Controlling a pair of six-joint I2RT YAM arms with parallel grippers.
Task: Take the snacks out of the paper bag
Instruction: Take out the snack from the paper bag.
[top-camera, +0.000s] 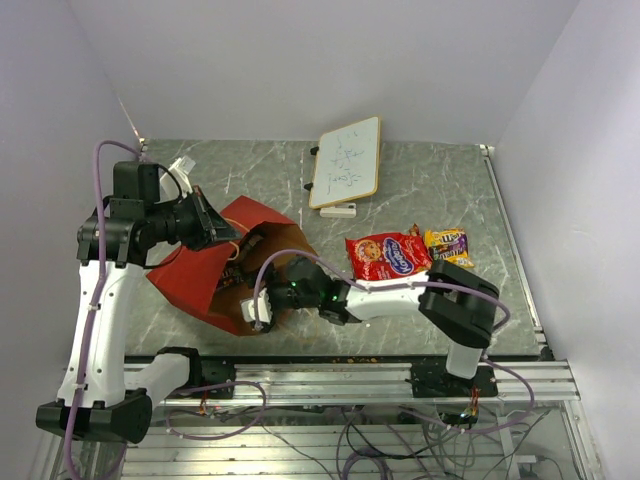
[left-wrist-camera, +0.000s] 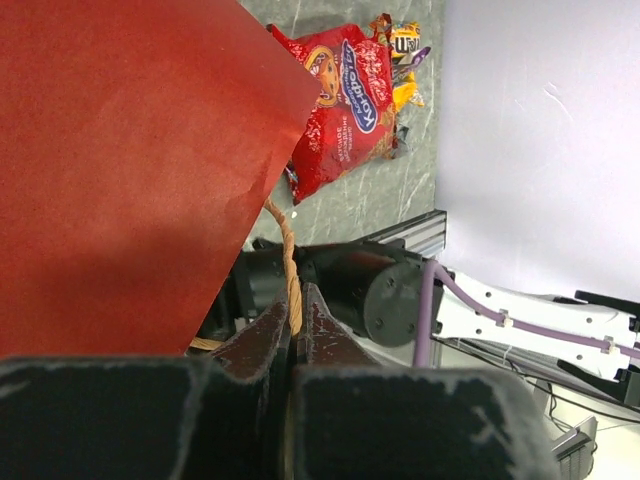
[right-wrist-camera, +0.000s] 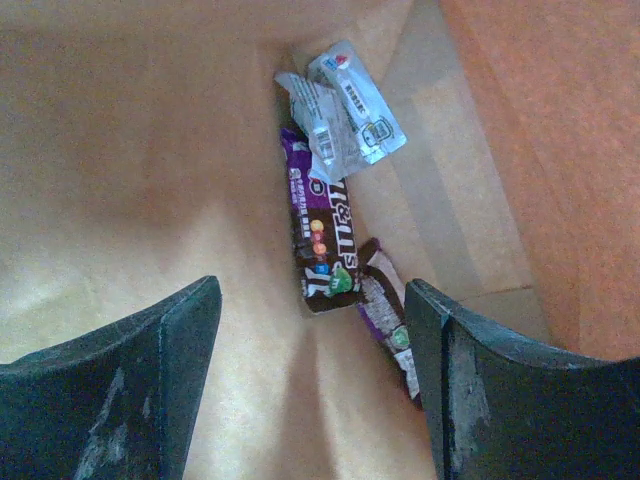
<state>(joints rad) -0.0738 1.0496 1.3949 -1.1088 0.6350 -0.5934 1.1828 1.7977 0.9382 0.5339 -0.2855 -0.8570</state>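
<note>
Bag (top-camera: 195, 280) sideways, mouth rightward

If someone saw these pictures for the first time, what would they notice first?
The red paper bag is tipped at the left of the table, with the open right fingers inside it, over candy bars at its bottom. The left fingers pinch its handle, and a red cookie packet lies to its right.
</note>
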